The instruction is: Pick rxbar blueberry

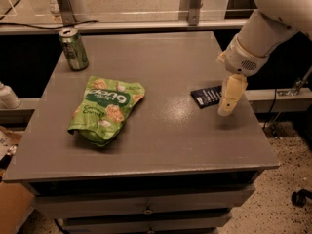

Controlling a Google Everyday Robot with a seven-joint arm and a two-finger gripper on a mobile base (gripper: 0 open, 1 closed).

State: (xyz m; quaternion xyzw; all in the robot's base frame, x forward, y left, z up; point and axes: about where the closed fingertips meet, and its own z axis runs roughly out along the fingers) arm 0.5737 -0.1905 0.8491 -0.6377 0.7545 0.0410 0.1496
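grey table top, right side: the robot's cream two-finger gripper hangs tip-down, covering the right end of the small flat navy-blue rxbar blueberry wrapper lying there (spread or pressed together, cannot tell). a large green snack bag lies left of centre, and a green drink can stands at the far-left corner.

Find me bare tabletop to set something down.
Bare: the middle between green bag and rxbar blueberry, the front strip of the table, the back right of the can. Crowded: right edge, where the gripper hangs at the bar.
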